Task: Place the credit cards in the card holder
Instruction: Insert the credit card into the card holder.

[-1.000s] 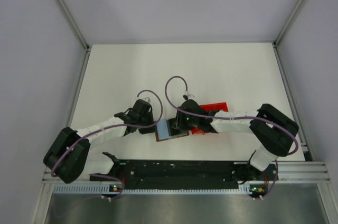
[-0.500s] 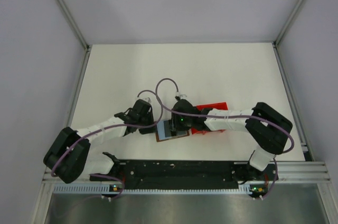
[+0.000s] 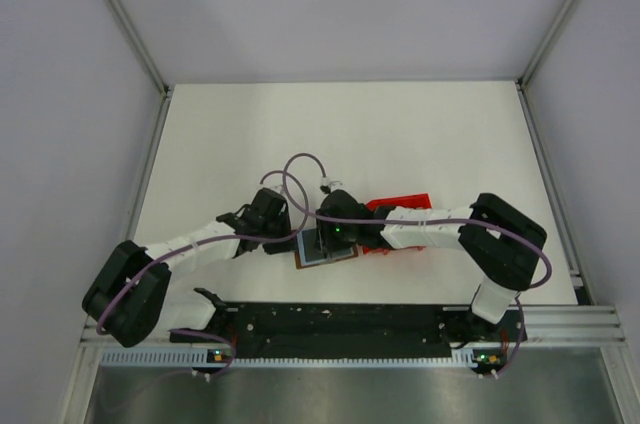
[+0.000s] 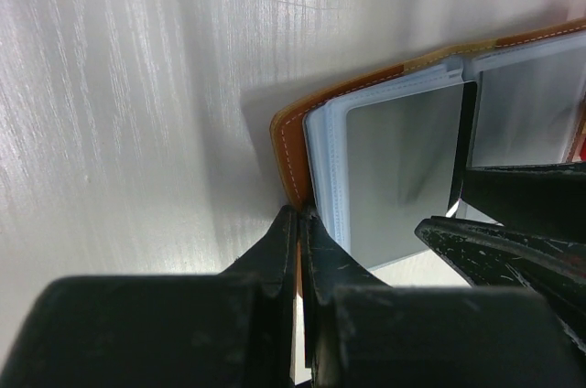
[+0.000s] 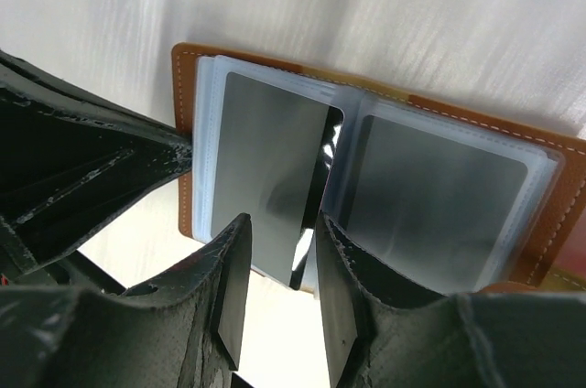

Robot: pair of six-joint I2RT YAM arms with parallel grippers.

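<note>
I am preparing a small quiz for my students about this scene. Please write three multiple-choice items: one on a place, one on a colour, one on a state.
1. In the top view, where does the red box lie relative to the card holder?
A. toward the robot's left
B. toward the robot's right
C. on top of it

2. What colour is the cover of the card holder?
A. brown
B. green
C. white

3. What is the left pincer doing?
A. hanging open above the table
B. gripping the red box
C. shut on the edge of the card holder

Answers:
1 B: the red box shows just to the right of the open card holder.
2 A: both wrist views show a brown stitched cover around the clear sleeves.
3 C: in the left wrist view its fingers press together on the brown edge.
</note>
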